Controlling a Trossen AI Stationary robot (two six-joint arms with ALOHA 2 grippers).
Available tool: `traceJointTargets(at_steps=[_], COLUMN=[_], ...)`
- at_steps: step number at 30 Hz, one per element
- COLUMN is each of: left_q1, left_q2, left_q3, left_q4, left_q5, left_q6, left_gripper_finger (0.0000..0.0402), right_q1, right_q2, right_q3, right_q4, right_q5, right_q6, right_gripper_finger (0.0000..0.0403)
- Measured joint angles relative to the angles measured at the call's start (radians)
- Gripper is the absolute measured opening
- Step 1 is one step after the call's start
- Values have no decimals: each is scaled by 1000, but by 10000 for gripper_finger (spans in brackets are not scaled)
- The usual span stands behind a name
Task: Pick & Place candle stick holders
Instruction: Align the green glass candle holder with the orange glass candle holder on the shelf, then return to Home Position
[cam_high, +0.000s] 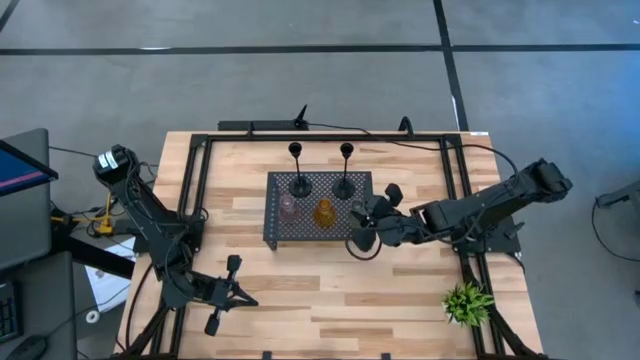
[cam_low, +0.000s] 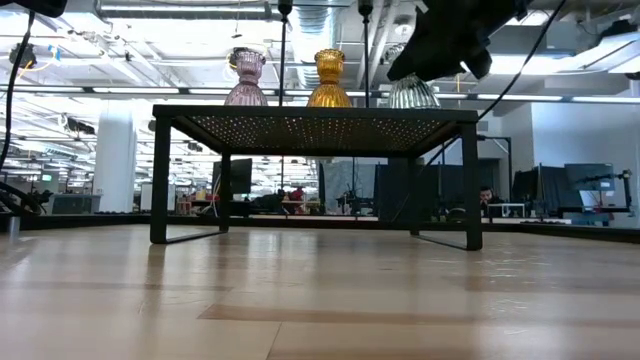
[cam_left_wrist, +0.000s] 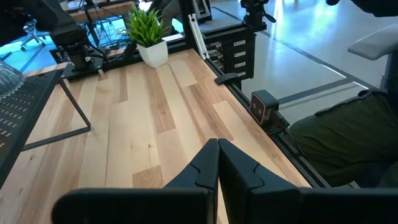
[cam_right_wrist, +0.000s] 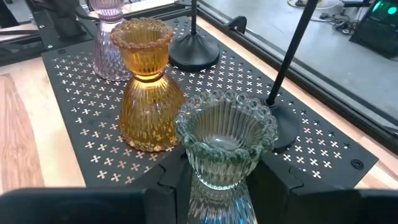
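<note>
A black perforated tray (cam_high: 275, 228) stands on legs at the table's middle. At its far side two slim black stemmed candle stick holders (cam_high: 298, 184) (cam_high: 344, 184) rest on their round bases. A pink glass holder (cam_high: 289, 208) and an amber one (cam_high: 323, 213) stand nearer. My right gripper (cam_high: 362, 232) is over the tray's near right corner, shut on the green glass holder (cam_right_wrist: 225, 134), which shows beside the amber one in the low view (cam_low: 412, 92). My left gripper (cam_high: 240, 297) waits shut near the table's front left, holding nothing. My right gripper pinches the green holder's narrow lower body (cam_right_wrist: 198, 182) between its two fingers (cam_right_wrist: 163, 183), one on each side. The fingers slant down from the table's right side. The holder is upright, cup up; its base is out of the wrist view, so whether it touches the tray I cannot tell.
A small green potted plant (cam_high: 467, 300) stands at the table's near right corner. The amber holder (cam_right_wrist: 146, 93) is close beside the green one. A black stem (cam_right_wrist: 289, 56) rises just beyond it. Bare wood (cam_high: 330, 290) lies in front of the tray.
</note>
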Motion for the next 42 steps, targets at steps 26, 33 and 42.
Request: traceJointTargets(at_steps=[26,33,42], left_q1=[0,0,0], left_q2=[0,0,0], left_q3=[0,0,0], left_q4=[0,0,0], left_q5=[0,0,0], left_q6=[0,0,0], left_gripper_finger=[8,8,8], right_q1=[-65,-64,-63], right_q2=[-3,-3,-3], right_q3=[20,70,217], right_q4=[-78,-113,-290], right_q5=[-154,-154,-153], right_q6=[0,-9,-36], right_gripper_finger=[194,224,230])
